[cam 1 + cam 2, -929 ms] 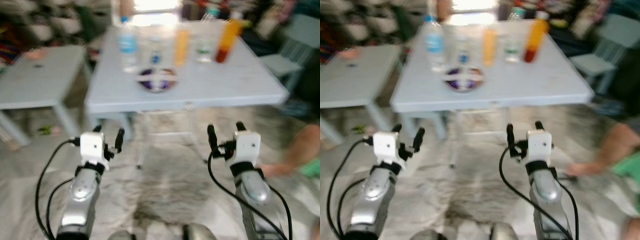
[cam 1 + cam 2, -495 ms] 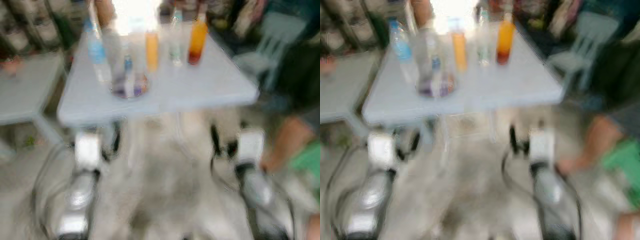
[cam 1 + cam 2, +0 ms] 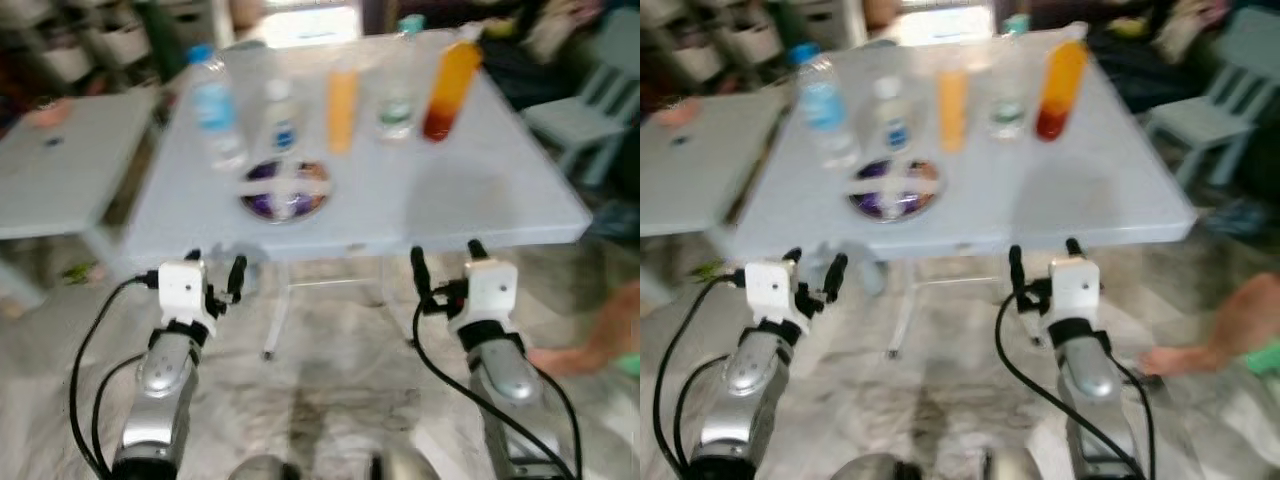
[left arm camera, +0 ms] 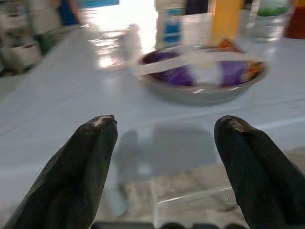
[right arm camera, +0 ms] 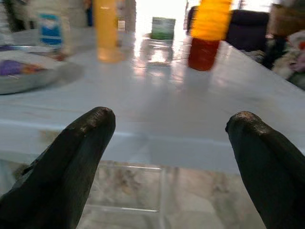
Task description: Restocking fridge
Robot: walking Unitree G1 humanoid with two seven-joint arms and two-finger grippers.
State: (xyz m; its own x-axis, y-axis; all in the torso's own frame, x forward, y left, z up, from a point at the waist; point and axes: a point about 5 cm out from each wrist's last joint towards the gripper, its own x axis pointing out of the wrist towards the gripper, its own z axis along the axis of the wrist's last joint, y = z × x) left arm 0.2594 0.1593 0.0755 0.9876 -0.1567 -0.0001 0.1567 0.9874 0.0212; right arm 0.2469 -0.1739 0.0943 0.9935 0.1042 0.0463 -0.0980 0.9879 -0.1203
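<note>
A pale blue table (image 3: 480,200) stands in front of me. On it are a blue-capped water bottle (image 3: 212,110), a small clear bottle (image 3: 280,115), a tall yellow-orange bottle (image 3: 342,105), a green-labelled clear bottle (image 3: 398,100) and an orange-red juice bottle (image 3: 448,85). A bowl with purple contents (image 3: 285,190) sits near the front edge. My left gripper (image 3: 213,270) is open, held just short of the table edge and facing the bowl (image 4: 202,76). My right gripper (image 3: 444,265) is open too, just short of the edge, pointing towards the juice bottle (image 5: 207,33). Neither holds anything.
A second pale table (image 3: 70,170) stands to the left, close beside the first. A pale chair (image 3: 590,100) is at the right rear. A person's arm (image 3: 600,345) reaches in low on the right, near my right arm. Marbled floor lies under the table.
The whole picture has shifted and grown sharper as the camera moved; the table edge now lies closer to both grippers. The grippers keep the same open pose.
</note>
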